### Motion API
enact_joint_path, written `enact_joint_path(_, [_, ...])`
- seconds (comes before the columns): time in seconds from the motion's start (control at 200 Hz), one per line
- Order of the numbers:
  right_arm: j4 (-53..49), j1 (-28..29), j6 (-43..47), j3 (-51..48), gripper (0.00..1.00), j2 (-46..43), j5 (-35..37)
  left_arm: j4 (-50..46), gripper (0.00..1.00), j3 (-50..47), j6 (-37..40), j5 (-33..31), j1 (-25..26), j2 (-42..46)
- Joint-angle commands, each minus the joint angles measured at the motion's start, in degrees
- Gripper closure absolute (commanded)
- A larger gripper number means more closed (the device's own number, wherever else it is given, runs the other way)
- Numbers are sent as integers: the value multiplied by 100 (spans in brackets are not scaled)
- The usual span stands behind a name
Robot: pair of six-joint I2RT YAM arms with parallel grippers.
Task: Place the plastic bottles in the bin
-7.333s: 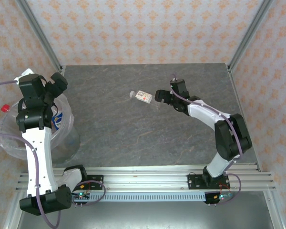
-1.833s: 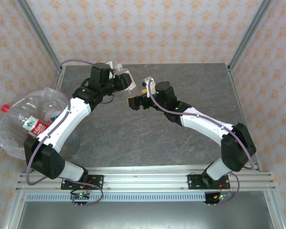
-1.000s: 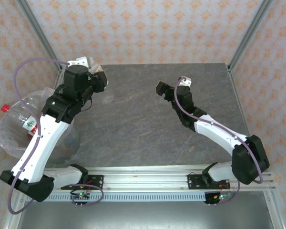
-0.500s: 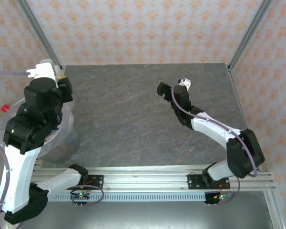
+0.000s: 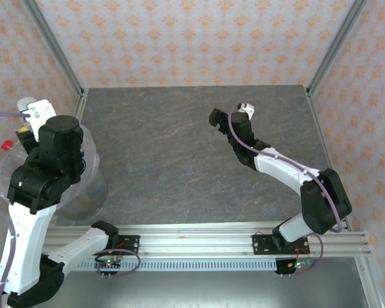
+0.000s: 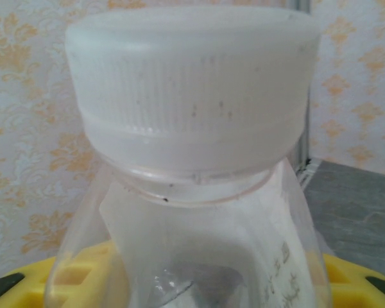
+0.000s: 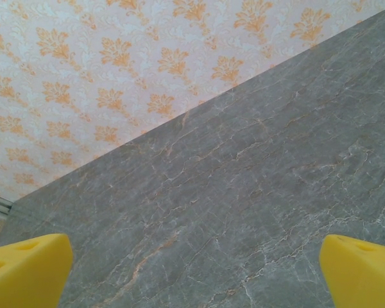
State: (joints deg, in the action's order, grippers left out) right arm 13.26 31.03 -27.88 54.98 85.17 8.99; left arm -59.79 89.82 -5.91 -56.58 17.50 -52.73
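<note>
1. Left gripper [image 6: 199,292]: yellow fingers [image 6: 83,282] clamped on either side of a clear plastic bottle [image 6: 199,237] below its neck. The white cap [image 6: 192,96] is on and points up in the left wrist view.
2. Top view: the held bottle [image 5: 35,109] is up in the air, over the far-left edge of the bin [image 5: 93,186], left of the table [image 5: 179,160].
3. The bin, with its clear crinkly liner, sits off the table's left side, under the left arm. A red bottle cap [image 5: 6,145] sticks out at its left rim and a blue label [image 5: 81,155] shows inside. The arm hides the rest, so I can't count the bottles.
4. Right gripper [image 7: 194,273]: fingers wide apart with nothing between them, hovering over bare grey tabletop at mid-right and aimed toward the patterned wall [image 7: 115,58].
</note>
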Motion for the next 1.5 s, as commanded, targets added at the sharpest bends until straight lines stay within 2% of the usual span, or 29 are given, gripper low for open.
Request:
enact_joint_path(0.0, [-73, -34, 39, 136, 1, 1, 34, 52, 50, -125, 70, -503, -459, 2])
enact_joint_path(0.115, [-112, -43, 155, 100, 1, -26, 96, -16, 50, -301, 93, -120, -1240, -22])
enact_joint_path(0.19, [-122, -39, 206, 105, 1, -19, 119, -141, 49, -509, -17, 234, -1547, -55])
enact_joint_path(0.335, [-148, -46, 307, 166, 1, 2, 118, -448, 47, -972, -202, 283, -1868, -170])
enact_joint_path(0.596, [-328, -60, 469, 382, 1, 123, 59, 267, 46, -1791, 197, 384, -2470, 175])
enact_joint_path(0.816, [-340, -55, 422, 408, 1, 209, 47, 734, 42, -2367, 578, 632, -2540, 536])
enact_joint_path(0.866, [-348, -61, 411, 426, 1, 241, 37, 847, 39, -2448, 681, 785, -2540, 616])
enact_joint_path(0.981, [-354, -54, 363, 461, 1, 273, 7, 780, 30, -2379, 653, 1570, -2541, 744])
enact_joint_path(1.116, [-361, -58, 319, 461, 1, 284, 4, 593, 6, -2173, 538, 1427, -2540, 707])
enact_joint_path(1.211, [-373, -61, 310, 467, 1, 298, 0, 383, 0, -1914, 402, 1551, -2538, 620])
enact_joint_path(1.311, [-399, -56, 301, 478, 1, 310, -11, 258, 0, -1627, 233, 2089, -2539, 580])
enact_joint_path(1.496, [-419, -62, 284, 470, 1, 308, 14, 630, 0, -1432, -49, 4330, -2540, 685])
